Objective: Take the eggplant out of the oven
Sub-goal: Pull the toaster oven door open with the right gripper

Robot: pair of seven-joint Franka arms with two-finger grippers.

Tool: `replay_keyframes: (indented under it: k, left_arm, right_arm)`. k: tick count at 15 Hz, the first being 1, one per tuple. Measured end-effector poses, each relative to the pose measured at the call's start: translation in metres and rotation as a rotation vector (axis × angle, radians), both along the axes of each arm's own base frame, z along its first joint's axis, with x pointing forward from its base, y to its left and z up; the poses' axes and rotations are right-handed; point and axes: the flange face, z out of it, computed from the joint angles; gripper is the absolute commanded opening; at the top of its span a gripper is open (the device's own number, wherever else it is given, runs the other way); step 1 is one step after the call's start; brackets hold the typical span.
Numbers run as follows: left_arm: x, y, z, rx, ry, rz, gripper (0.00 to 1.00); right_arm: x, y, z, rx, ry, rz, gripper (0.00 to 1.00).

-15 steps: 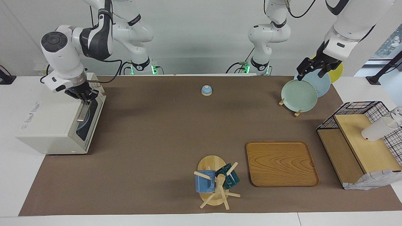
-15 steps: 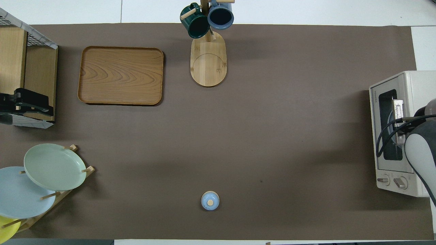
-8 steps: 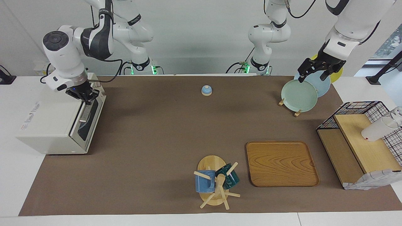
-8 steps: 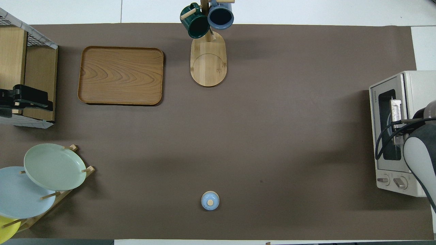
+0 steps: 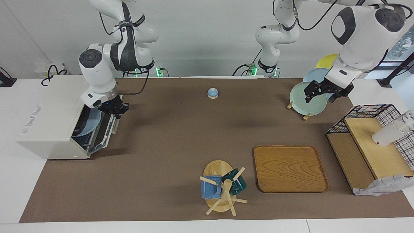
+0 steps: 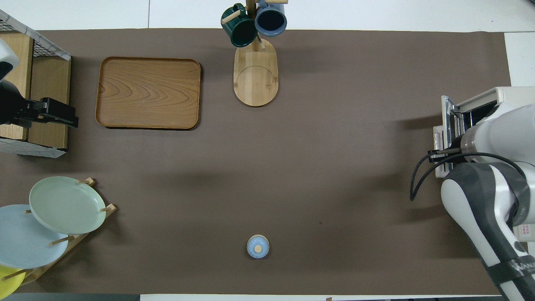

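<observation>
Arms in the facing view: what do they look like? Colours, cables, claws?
Both arms have glossy white rounded shells with dark grey or black bands at the joints and round black end caps. Black cables run loose along each. Small lettering rings a joint band, too fine to read. Green lights glow at both bases. The right claw and left claw are black and compact.

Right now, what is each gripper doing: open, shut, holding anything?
Left gripper: open, empty, high above the table.
Right gripper: shut on the oven door's handle.
</observation>
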Motion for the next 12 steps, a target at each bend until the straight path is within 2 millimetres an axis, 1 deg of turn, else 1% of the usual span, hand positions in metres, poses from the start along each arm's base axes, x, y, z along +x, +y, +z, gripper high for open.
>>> replay_keyframes:
  k: [3, 6, 8, 10, 11, 12]
  left_arm:
    - [0.022, -0.007, -0.04, -0.006, 0.007, -0.022, 1.0]
    - [0.034, -0.015, -0.066, -0.011, 0.017, -0.064, 1.0]
    - [0.037, -0.015, -0.073, -0.014, 0.018, -0.099, 1.0]
    - [0.038, -0.013, -0.074, -0.015, 0.017, -0.111, 1.0]
    - [0.038, -0.013, -0.074, -0.015, 0.016, -0.113, 1.0]
    - [0.038, -0.013, -0.074, -0.016, 0.016, -0.114, 1.0]
  right_arm:
    - [0.001, 0.011, -0.043, 0.036, -0.025, -0.009, 0.0]
    - [0.006, 0.011, -0.089, 0.068, -0.002, -0.044, 0.0]
    - [0.012, 0.011, -0.088, 0.07, 0.002, -0.055, 0.0]
    - [0.018, 0.012, -0.079, 0.069, 0.032, -0.055, 0.0]
    - [0.025, 0.016, -0.067, 0.07, 0.039, -0.064, 0.13]
    - [0.032, 0.023, -0.053, 0.07, 0.041, -0.091, 0.27]
